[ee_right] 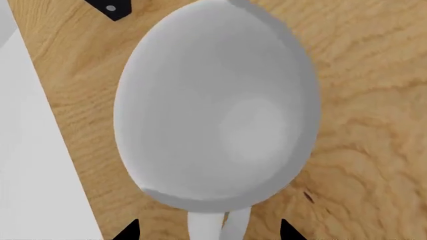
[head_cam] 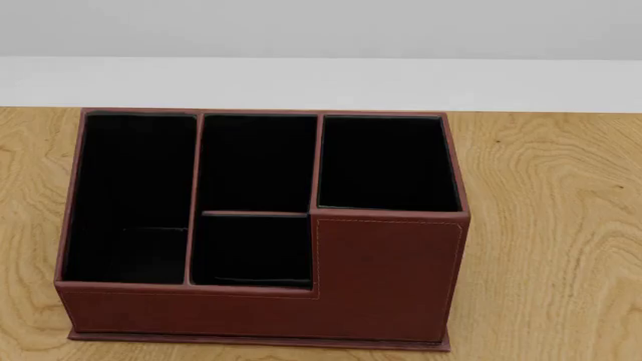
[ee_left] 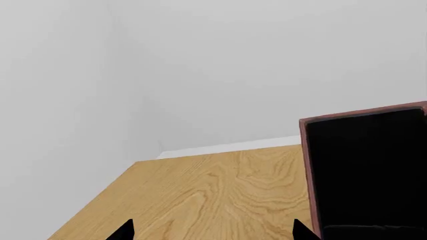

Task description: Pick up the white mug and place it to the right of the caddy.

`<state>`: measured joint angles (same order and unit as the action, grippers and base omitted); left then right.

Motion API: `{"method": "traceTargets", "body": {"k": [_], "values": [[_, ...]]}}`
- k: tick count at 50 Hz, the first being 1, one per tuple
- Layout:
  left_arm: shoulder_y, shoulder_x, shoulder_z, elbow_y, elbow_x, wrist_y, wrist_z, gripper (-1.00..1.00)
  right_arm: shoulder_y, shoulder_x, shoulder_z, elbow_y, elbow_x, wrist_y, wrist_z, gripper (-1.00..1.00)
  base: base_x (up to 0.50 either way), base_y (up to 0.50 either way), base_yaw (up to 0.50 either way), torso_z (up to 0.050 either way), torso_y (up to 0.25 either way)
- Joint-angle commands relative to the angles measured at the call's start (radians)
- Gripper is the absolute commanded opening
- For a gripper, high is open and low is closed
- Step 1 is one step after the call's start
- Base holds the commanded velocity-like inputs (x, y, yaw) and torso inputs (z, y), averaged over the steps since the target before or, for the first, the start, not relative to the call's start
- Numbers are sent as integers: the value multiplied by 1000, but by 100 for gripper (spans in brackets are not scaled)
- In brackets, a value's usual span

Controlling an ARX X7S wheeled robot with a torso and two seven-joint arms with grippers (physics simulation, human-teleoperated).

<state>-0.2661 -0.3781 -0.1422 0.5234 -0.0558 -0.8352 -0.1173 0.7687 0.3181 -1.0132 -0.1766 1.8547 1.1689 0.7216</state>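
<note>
The white mug [ee_right: 217,110] fills the right wrist view, seen close up over the wooden table [ee_right: 360,100]. Its loop handle [ee_right: 213,225] lies between the tips of my right gripper [ee_right: 210,232]. Those tips stand wide apart on either side of the handle without touching it, so the gripper is open. The reddish-brown caddy [head_cam: 386,278], with black-lined compartments, stands in the middle of the head view, where neither gripper nor the mug shows. My left gripper [ee_left: 213,232] hangs open over bare wood, with the caddy's wall [ee_left: 367,175] just beside one fingertip.
The table [head_cam: 552,226] runs back to a white wall [head_cam: 321,83] behind the caddy. In the left wrist view the table's edge [ee_left: 100,200] has a grey wall beyond it. A small black part [ee_right: 110,7] shows near the mug.
</note>
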Motion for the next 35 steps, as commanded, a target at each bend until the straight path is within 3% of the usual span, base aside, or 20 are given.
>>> {"method": "traceTargets", "body": {"k": [1,32,33,35], "values": [[-14,-1,13,-8,0,-1,-2,100,-6,3,-12,28,-34,0,-37,100,0,0,0,0,0],[6,-3,1,-29,-10,30,-6,100,-15,-30,-60,86,-99,-4,-105,100,0,0,0,0,0],[7,-3,1,-29,-10,29,-7,100,-14,-31,-62,85,-103,-4,-108,-100,0,0,0,0,0],[7,-3,1,-28,-10,29,-7,100,-14,-29,-60,82,-101,-8,-103,-100,0,0,0,0,0]]}}
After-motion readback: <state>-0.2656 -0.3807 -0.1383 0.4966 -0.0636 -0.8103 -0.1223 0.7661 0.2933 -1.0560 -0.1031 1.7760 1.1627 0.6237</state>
